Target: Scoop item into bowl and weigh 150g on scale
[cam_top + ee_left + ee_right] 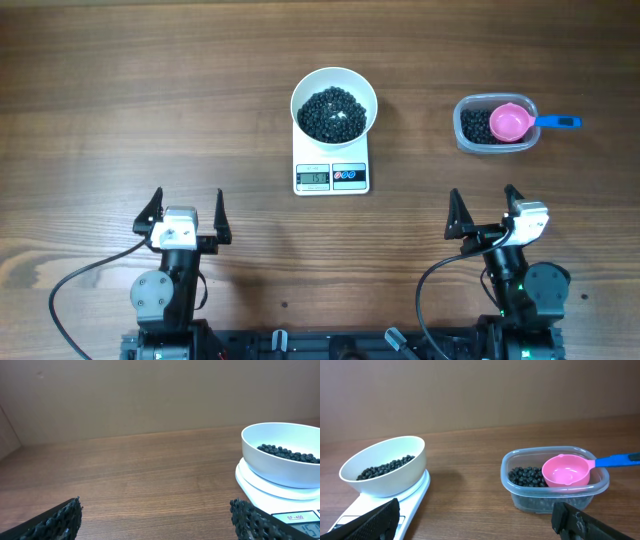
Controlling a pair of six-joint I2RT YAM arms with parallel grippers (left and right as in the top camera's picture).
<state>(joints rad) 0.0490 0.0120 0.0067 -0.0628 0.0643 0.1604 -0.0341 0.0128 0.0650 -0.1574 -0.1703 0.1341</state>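
The round white bowl (334,76) of black bean-like pieces (334,113) sits on the white square scale (331,160) at centre, a clear plastic tub (461,140) with a pink scoop (509,123) to its right, while the left arm (165,270) and right arm (515,270), nearer, hold their jaws released and empty.

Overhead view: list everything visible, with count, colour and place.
scale: one, white, table centre, display towards the robot
bowl: one, white, on the scale
tub: one, clear plastic, right of the scale
black beans: many, black, in the bowl and in the tub
scoop: one, pink with blue handle, lying in the tub
table: one, brown wood, under everything
left gripper: one, black, open and empty, near left
right gripper: one, black, open and empty, near right
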